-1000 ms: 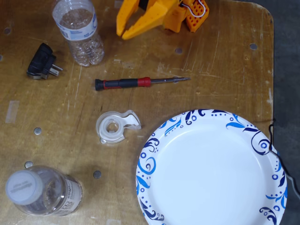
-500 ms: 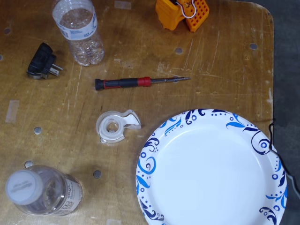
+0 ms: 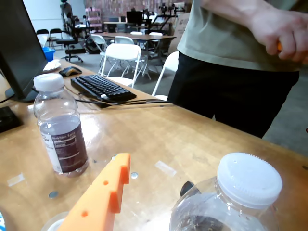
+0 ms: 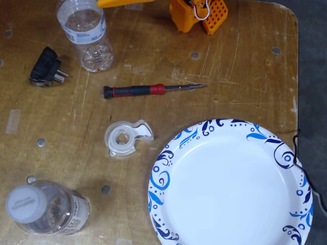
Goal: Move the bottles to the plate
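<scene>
Bottles (image 4: pixel 86 35) (image 4: pixel 46 209) stand clear of plate (image 4: pixel 225 184)

We are seeing only one orange finger (image 3: pixel 98 199) of the gripper in the wrist view, so its state is escaping us. The near bottle (image 3: pixel 231 202) is running off the bottom edge at 5 o'clock. In the fixed view, the plate (image 4: pixel 168 168) is getting cropped at 4 o'clock, and the top bottle (image 4: pixel 86 33) is losing its cap at 12 o'clock.
</scene>
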Available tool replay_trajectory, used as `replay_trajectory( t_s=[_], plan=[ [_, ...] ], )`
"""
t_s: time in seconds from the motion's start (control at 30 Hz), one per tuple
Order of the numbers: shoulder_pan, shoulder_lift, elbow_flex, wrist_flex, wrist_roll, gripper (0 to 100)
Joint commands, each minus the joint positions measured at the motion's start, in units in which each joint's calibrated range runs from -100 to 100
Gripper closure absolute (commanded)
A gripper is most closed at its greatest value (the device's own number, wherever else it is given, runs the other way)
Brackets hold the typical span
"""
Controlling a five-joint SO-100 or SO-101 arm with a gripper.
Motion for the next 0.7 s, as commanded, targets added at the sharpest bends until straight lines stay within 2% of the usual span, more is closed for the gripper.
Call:
replay_trajectory(
  t_s=[0.0, 0.4, 0.67],
  plan=[
    [2.0, -0.2, 1.9, -6.0, -0.2, 56],
    [4.5, 14.3, 2.1, -17.8, -0.2, 56],
    [5.1, 17.5, 2.2, -20.5, -0.2, 56]
  ],
)
